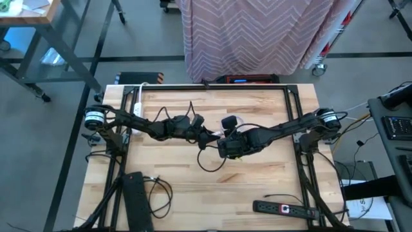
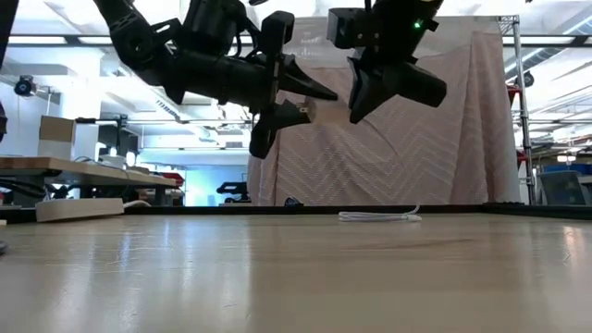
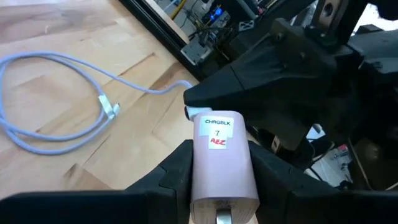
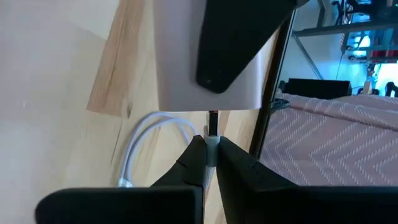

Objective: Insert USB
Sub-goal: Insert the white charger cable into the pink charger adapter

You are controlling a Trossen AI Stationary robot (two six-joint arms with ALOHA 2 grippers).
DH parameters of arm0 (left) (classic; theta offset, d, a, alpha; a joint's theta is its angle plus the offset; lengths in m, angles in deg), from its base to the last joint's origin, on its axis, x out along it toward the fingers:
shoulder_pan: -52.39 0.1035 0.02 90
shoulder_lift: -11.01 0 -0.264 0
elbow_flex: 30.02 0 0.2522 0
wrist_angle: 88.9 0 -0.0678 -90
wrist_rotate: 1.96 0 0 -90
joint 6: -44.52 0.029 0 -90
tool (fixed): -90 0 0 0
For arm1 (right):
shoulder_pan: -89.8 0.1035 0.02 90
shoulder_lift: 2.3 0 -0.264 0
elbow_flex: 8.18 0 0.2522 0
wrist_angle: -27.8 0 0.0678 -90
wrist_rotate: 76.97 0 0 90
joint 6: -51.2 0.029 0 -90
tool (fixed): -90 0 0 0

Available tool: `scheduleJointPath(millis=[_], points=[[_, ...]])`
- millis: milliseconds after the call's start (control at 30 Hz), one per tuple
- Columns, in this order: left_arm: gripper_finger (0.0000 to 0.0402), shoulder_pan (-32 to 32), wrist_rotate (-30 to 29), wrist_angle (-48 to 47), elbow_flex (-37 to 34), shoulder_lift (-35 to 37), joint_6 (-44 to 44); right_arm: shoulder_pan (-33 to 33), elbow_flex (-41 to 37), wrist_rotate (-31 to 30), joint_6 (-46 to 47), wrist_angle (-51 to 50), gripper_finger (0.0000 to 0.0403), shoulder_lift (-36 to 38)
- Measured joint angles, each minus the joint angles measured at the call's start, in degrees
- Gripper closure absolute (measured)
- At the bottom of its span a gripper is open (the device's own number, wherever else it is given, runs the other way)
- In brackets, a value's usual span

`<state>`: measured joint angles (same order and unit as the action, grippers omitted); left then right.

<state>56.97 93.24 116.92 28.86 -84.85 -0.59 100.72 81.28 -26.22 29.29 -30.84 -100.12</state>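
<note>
A white charger block (image 3: 221, 165), labelled "CHRGBLK 7", sits between the fingers of my left gripper (image 3: 221, 155), held above the table's middle (image 1: 205, 133). My right gripper (image 4: 211, 149) faces it from the table's right and is shut on a small white USB plug (image 3: 191, 112). The plug's tip sits at the block's end face; how far in it is, I cannot tell. The plug's white cable (image 3: 56, 62) trails down in a loop on the wood. In the low view both grippers hang well above the table, block (image 2: 298, 111) between them. My left gripper pinches the charger block by its two long sides (image 3: 202, 168), fingers lying along it, coming level from the table's left. The block is lifted clear, its labelled end toward the right gripper. My right gripper pinches the USB plug's body (image 4: 212, 143) between its fingertips, slanting down from the table's right, the metal tip (image 4: 213, 121) pointing at the block.
A black power strip (image 1: 283, 207) lies at the near right, a black box (image 1: 133, 196) with cables at the near left, a white strip (image 1: 137, 103) at the far left. Black cables (image 1: 209, 164) loop under the grippers. A pink cloth (image 1: 257, 32) hangs behind the table.
</note>
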Motion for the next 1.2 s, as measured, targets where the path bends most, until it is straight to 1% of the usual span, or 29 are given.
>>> scheduleJointPath(millis=[267,400,800,967,1200], points=[[0.0296,0.48,-0.67,0.03,0.07,0.0,0.53,0.86,0.0,0.09,0.26,-0.29,0.0394,0.58],[0.0299,0.67,-0.99,0.0,0.07,0.0,1.06,1.03,-0.04,3.05,0.01,-0.78,0.0394,1.15],[0.0299,0.72,-1.22,-0.01,0.07,0.02,1.11,1.11,0.05,3.9,1.14,-1.0,0.0394,2.06],[0.0297,0.72,-1.08,-0.64,0.07,0.11,1.01,1.13,0.93,6.27,1.38,-1.57,0.0394,2.06],[0.0299,0.72,-1.17,-0.93,0.07,0.11,1.14,1.13,1.14,6.51,1.51,-1.93,0.0394,2.06]])
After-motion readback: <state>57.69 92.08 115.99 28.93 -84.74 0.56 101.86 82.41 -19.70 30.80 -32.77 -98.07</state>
